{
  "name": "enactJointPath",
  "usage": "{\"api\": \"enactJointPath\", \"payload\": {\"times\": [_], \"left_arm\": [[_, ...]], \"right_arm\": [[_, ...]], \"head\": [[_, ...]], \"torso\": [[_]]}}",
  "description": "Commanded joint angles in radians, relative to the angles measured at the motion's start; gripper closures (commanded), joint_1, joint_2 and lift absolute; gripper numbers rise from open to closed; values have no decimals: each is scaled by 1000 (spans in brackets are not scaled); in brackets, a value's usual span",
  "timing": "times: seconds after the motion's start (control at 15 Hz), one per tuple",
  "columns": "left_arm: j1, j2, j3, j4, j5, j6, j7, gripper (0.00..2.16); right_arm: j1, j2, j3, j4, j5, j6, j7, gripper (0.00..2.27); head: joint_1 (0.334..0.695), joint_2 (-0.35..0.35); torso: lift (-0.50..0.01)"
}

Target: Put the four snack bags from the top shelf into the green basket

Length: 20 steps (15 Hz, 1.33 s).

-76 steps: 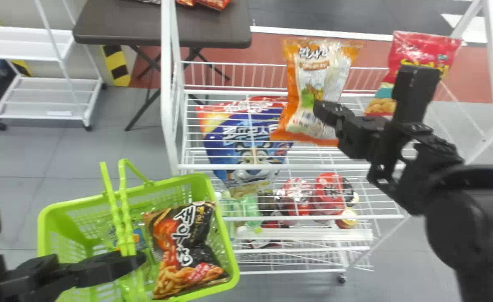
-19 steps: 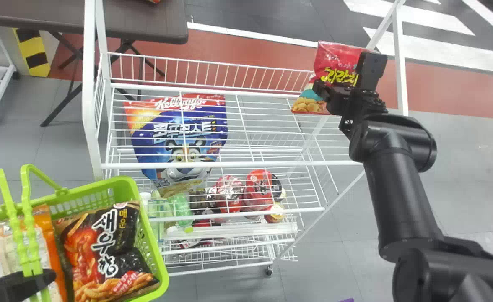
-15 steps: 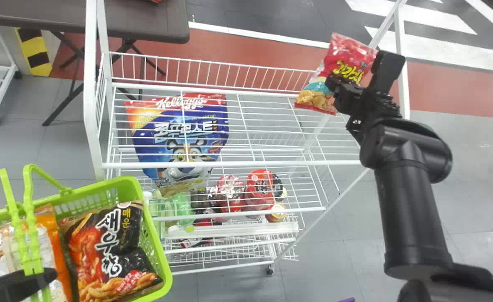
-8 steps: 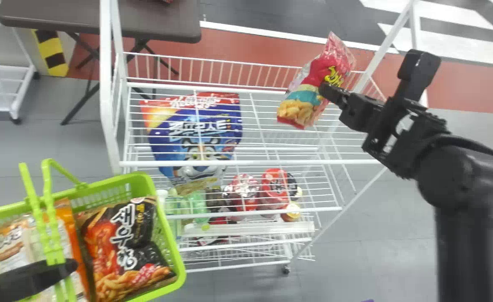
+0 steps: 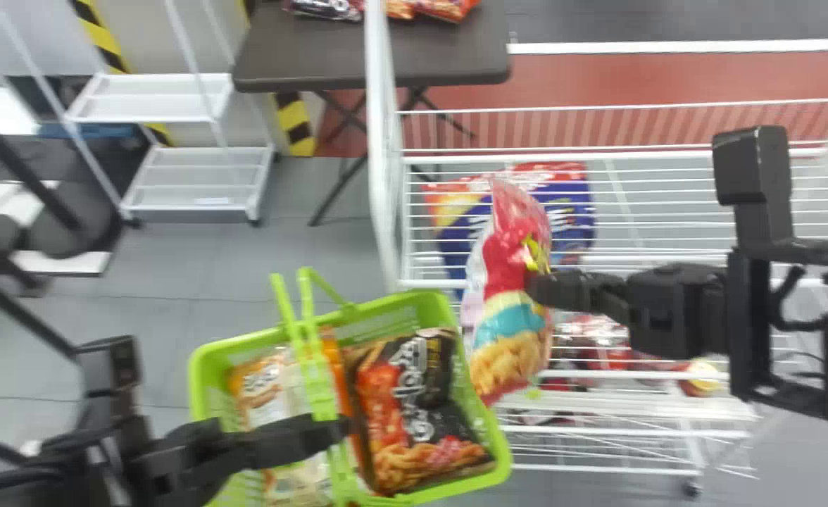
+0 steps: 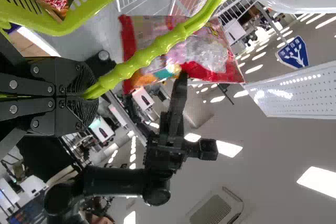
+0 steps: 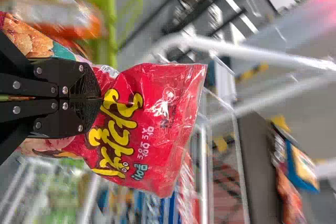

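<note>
Inside the basket point(image 5: 199, 380), an orange bag point(image 5: 262, 391) is partly hidden by the handle point(image 5: 321, 387), which is clamped in the left gripper point(image 5: 336, 428). Beside it, a black bag point(image 5: 421, 415) is left mostly uncovered. The red bag point(image 5: 507, 282), blurred, is pinched upright by the right gripper point(image 5: 539, 287), near the basket's right edge; whether they touch cannot be told. The blue bag point(image 5: 570, 211) is partly covered by it.

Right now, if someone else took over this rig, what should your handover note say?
Left gripper: shut on the basket handle.
Right gripper: shut on the red bag, by the basket's edge, not yet in.
Done: orange bag and black bag in the green basket; can't tell if more lie beneath.
To do: put the red bag in, then check for four.
</note>
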Motion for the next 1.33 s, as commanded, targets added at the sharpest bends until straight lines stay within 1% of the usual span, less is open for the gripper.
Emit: {"api": "enactJointPath", "payload": {"times": [0.0,0.2,0.4,0.47,0.53,0.6,0.67,0.73,0.8,0.93,1.07,1.13,1.2,1.27], "left_arm": [[-11,-2,-1,0,0,4,-11,2148],[-19,-2,-7,-3,-2,16,-11,2148],[-23,-5,-20,-15,0,26,-11,2148],[-23,-6,-21,-18,0,26,-11,2148],[-23,-8,-23,-25,0,26,-11,2148],[-23,-8,-23,-25,0,26,-11,2148],[-23,-8,-23,-25,2,29,-11,2148],[-22,-8,-23,-26,3,29,-11,2148],[-20,-8,-23,-25,3,26,-11,2148],[-20,-8,-23,-25,3,26,-11,2148],[-22,-8,-20,-25,3,26,-11,2148],[-22,-8,-18,-25,3,29,-11,2148],[-19,-8,-14,-25,3,26,-11,2148],[-16,-8,-9,-23,3,29,-11,2148]], "right_arm": [[-19,14,46,-2,-47,49,-1,2250],[-39,23,126,32,-70,58,-21,2250],[-92,46,238,164,-53,58,-30,2250],[-114,61,264,213,-38,58,-30,2250],[-134,66,290,253,-24,58,-30,2182],[-155,71,308,288,-13,58,-27,1929],[-169,71,332,311,14,55,-24,1298],[-177,71,339,326,24,55,-14,191],[-178,71,336,328,24,52,-4,-2],[-171,69,295,326,22,27,52,16],[-140,66,224,305,17,-55,126,39],[-125,61,175,260,36,-138,143,43],[-106,52,146,237,79,-233,151,43],[-83,44,117,222,163,-371,163,43]], "head": [[695,203],[695,279],[695,325],[695,342],[695,350],[695,350],[695,350],[695,350],[695,350],[695,350],[695,350],[695,350],[695,350],[695,350]], "torso": [[-3],[-3],[-3],[-3],[-3],[-3],[-3],[-3],[-3],[-3],[-3],[-3],[-3],[-3]]}}
